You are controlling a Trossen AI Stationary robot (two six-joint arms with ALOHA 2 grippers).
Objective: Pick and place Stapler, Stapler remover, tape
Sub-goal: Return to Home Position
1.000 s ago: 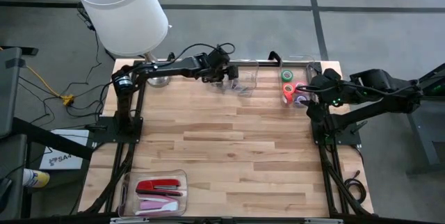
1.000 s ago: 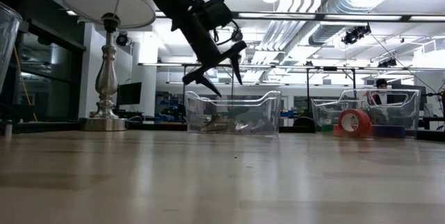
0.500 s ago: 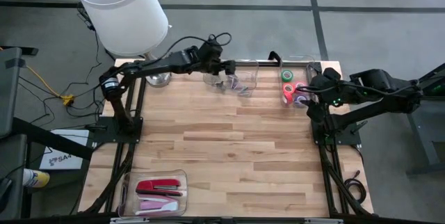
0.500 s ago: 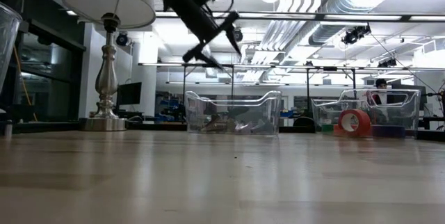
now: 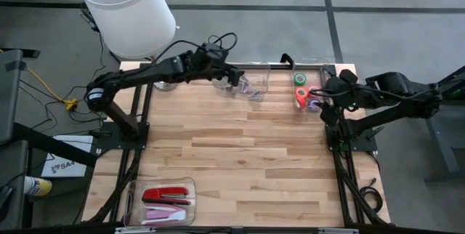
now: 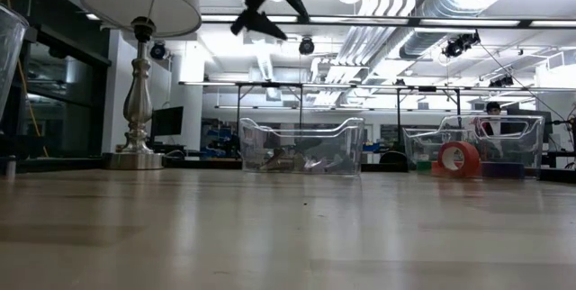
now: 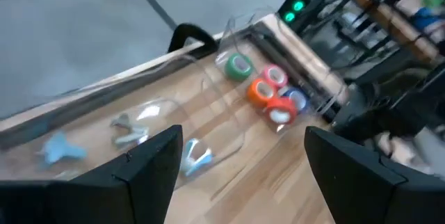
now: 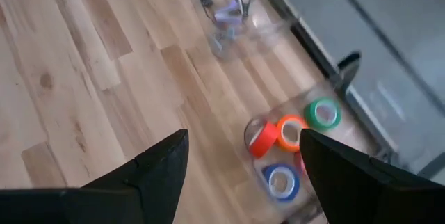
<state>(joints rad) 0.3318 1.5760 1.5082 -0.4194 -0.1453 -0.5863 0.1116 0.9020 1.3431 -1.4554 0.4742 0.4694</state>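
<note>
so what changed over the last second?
The left gripper, open and empty, rose from just above the staple remover bin to well over it, drawing back slightly leftward. Nothing was taken or let go. The right gripper, tape bin, stapler bin and lamp stayed put.

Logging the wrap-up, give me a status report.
Left gripper open, empty, high above staple remover bin. Right gripper open, empty, beside tape bin. Tape rolls binned, staplers in near tray. Nothing seen blocking.
</note>
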